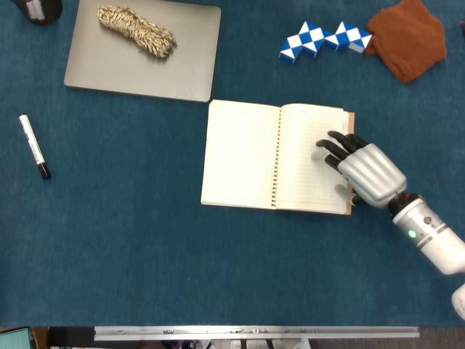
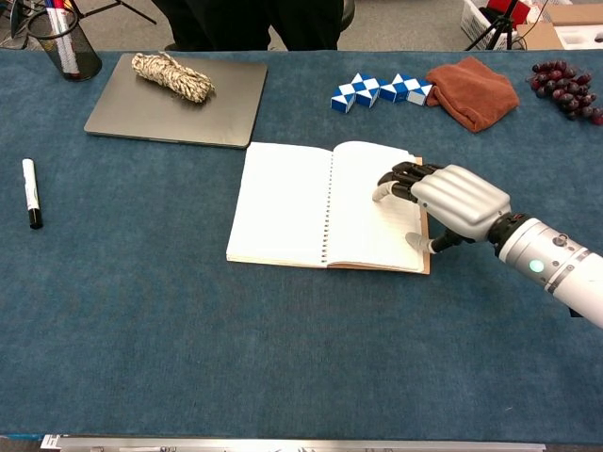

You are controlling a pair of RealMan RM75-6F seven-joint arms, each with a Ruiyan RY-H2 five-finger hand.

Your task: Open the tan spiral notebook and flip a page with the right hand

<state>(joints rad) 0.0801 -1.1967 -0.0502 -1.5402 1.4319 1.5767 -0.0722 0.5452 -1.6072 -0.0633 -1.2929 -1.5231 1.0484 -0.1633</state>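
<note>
right hand down on notebook right edge, fingers apart, gripping nothing | pages looking thin, floppy | judging outer page corner best to pinch

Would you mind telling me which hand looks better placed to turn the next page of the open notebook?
The right hand, probably: its fingers lie over the right-hand page of the open notebook, near its outer edge. The left hand shows in neither view.

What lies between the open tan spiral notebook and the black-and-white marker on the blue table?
Nothing: between the open tan spiral notebook and the black-and-white marker only bare blue table cloth shows, clearest in the head view.
</note>
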